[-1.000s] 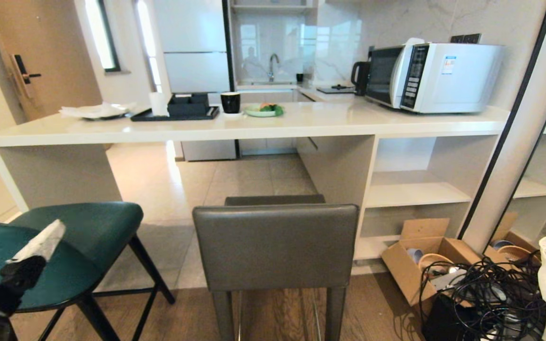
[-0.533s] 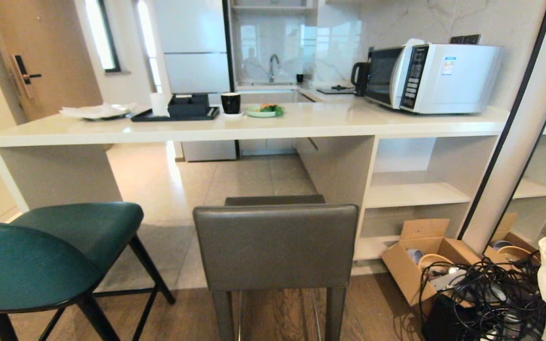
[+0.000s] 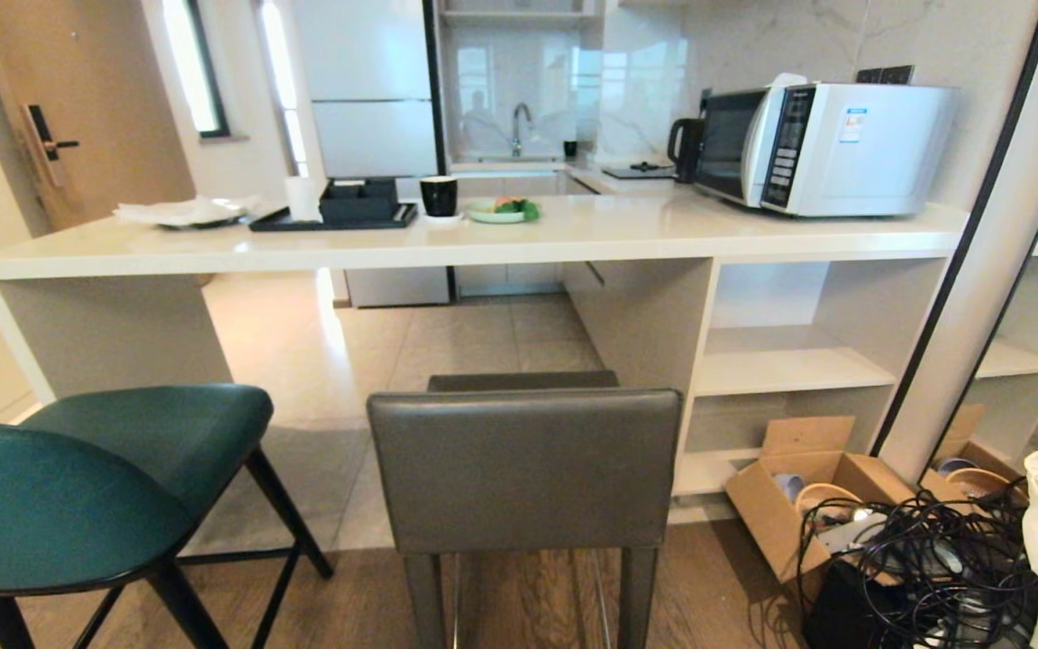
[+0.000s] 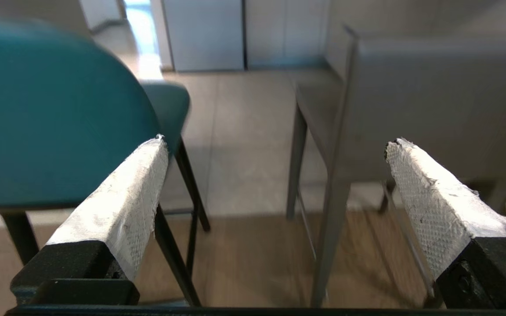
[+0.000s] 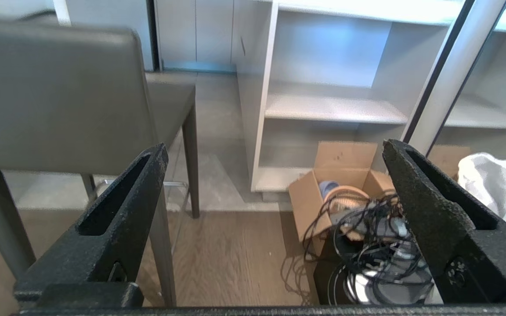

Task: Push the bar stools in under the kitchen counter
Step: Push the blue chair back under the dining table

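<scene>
Head view: teal stool (image 3: 77,487) at 8 o'clock and grey stool (image 3: 523,469) at 6 o'clock, both short of the table (image 3: 483,239) at 12 o'clock; neither arm shows.
Left wrist view: left pincer (image 4: 275,147) spread wide, holding nothing, aimed between both stools.
Right wrist view: right pincer (image 5: 275,151) wide and empty; cardboard box (image 5: 341,184) and shelves (image 5: 332,107) ahead.
Progress: neither stool looks tucked under; both pushes seem left.

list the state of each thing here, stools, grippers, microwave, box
teal stool: out from under the counter, upright
grey stool: out from under the counter, upright
left gripper: open, empty
right gripper: open, empty
microwave: door shut
cardboard box: flaps open
</scene>
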Robot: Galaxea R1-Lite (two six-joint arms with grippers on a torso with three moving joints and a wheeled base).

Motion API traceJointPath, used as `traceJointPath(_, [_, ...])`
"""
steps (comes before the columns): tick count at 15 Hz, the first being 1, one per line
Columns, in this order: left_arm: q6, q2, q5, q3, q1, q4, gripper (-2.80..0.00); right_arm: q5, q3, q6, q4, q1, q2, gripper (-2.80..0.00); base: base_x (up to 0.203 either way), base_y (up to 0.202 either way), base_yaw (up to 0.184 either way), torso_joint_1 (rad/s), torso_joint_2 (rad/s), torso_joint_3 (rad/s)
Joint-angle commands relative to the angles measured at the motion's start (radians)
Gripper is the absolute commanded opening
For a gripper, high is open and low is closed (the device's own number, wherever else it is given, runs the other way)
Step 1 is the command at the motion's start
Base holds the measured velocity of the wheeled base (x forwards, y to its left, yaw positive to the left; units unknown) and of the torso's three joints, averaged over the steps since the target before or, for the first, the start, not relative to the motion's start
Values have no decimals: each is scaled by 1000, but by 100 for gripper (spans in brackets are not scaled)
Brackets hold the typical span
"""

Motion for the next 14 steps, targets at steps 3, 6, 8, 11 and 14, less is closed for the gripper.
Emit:
traceJointPath(3, [29,-29,3,139,-1,-124,0,7,125,69,-90,0,-3,0,0,0,0,0,0,0])
traceJointPath(6, [31,-28,16,140,0,-68,0,7,124,59,-60,0,-3,0,0,0,0,0,0,0])
traceJointPath(8, [35,-29,14,140,0,-69,0,6,124,59,-60,0,-3,0,0,0,0,0,0,0])
traceJointPath(11, [30,-29,18,140,0,-68,0,14,124,16,-58,0,-3,0,0,0,0,0,0,0])
traceJointPath(14, [20,-29,21,140,0,-69,0,14,124,5,-56,0,-3,0,0,0,0,0,0,0])
